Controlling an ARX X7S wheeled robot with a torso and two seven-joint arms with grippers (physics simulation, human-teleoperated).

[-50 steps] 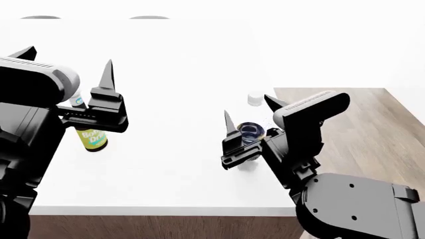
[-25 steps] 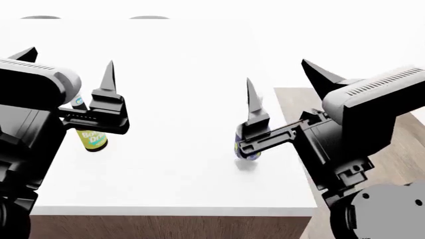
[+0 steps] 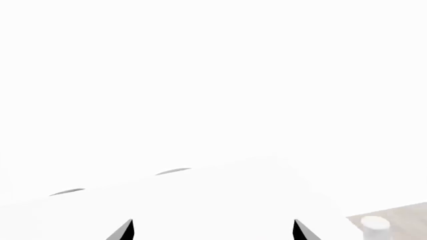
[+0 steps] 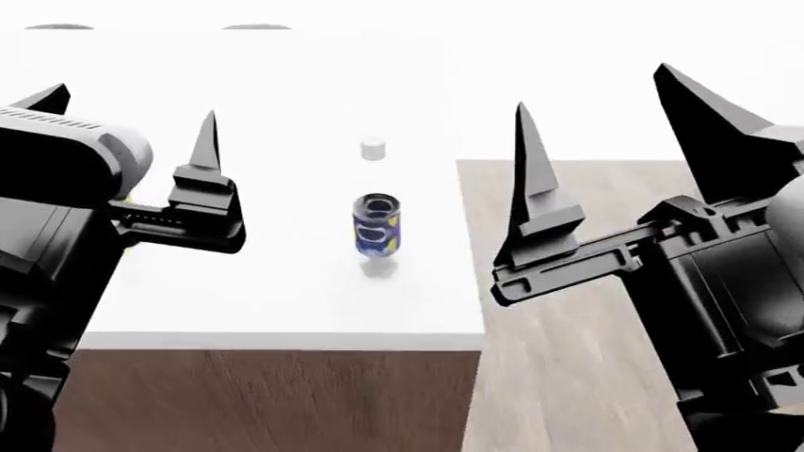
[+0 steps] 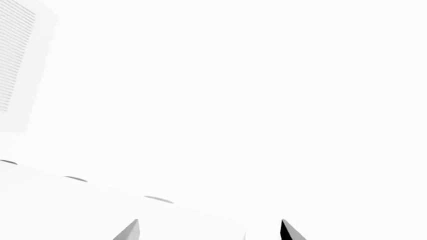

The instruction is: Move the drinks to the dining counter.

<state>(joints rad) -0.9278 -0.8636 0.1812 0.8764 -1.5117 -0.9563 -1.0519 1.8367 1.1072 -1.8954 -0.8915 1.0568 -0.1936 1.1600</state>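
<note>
Blue-labelled clear bottle (image 4: 377,224) freed on the dining counter (image 4: 277,320).
Right gripper (image 4: 616,132) has withdrawn right of it, jaws apart; left gripper (image 4: 126,122) likewise apart.

A: Any readable text?
B: None. The bottle (image 4: 377,224) on the dining counter (image 4: 277,311) has a blue label, yellow marks, too blurred to read.
A: Wrist views?
B: Nothing.

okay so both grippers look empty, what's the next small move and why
Probably move the whole robot right, away from the counter, grippers held still: the right gripper's fingers are spread, empty, beside the counter. The blue-label bottle stands free on the dining counter, so that placement looks done.
</note>
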